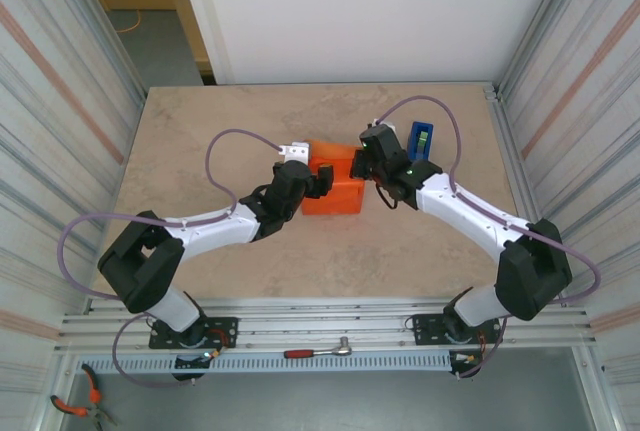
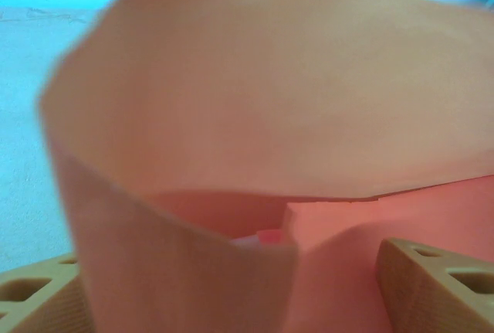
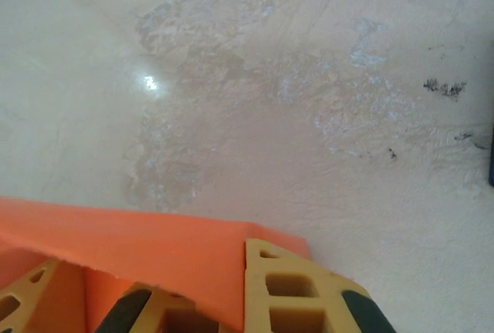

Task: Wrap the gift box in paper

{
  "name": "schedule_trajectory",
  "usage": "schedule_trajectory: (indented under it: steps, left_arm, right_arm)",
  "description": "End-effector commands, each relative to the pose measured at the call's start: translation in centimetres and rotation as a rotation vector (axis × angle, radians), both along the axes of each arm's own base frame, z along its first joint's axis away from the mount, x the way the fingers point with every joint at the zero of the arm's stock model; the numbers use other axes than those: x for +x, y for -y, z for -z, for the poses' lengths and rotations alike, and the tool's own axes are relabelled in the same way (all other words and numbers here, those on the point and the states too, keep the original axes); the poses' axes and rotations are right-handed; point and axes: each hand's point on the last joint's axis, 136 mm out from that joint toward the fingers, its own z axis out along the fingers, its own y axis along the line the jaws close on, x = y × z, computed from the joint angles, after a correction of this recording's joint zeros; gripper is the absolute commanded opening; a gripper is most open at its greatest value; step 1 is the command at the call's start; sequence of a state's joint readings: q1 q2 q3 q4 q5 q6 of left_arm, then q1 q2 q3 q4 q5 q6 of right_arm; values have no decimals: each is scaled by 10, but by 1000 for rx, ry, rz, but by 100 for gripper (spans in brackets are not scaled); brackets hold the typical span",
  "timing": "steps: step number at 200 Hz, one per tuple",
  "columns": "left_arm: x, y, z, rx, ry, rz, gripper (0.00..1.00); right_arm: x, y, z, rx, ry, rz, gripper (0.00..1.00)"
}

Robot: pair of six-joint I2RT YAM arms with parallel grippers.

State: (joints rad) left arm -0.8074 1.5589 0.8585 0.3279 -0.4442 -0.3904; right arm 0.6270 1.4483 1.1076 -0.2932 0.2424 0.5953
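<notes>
Paper (image 1: 335, 198) stands folded around the box (image 2: 266, 236). We see the left hand (image 2: 239, 290) wide open astride it, the right hand (image 3: 193, 302) pinching the paper's edge.

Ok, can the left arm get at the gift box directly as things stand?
Probably not directly: the paper stands folded up in front of the open left gripper, and only a sliver of the gift box shows behind it.

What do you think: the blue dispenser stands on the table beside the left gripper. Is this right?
No. The dispenser stands on the table beside the right gripper, not the left gripper. The top view shows it.
</notes>
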Motion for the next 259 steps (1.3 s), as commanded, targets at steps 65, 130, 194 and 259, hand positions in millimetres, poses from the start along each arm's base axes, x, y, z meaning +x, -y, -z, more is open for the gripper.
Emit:
schedule_trajectory:
  steps: [65,130,194,259]
  left_arm:
    - [-16,-10,41,127,-101,14,86]
    - [-17,-11,39,130,-100,13,85]
    - [-17,-8,36,126,-98,19,85]
    - [-17,-9,37,134,-102,21,85]
  right_arm:
    - [10,2,-40,68,66,2,53]
    - [12,-2,-49,100,75,-20,0]
    - [0,6,-37,128,44,4,75]
    - [-7,1,4,130,-17,20,82]
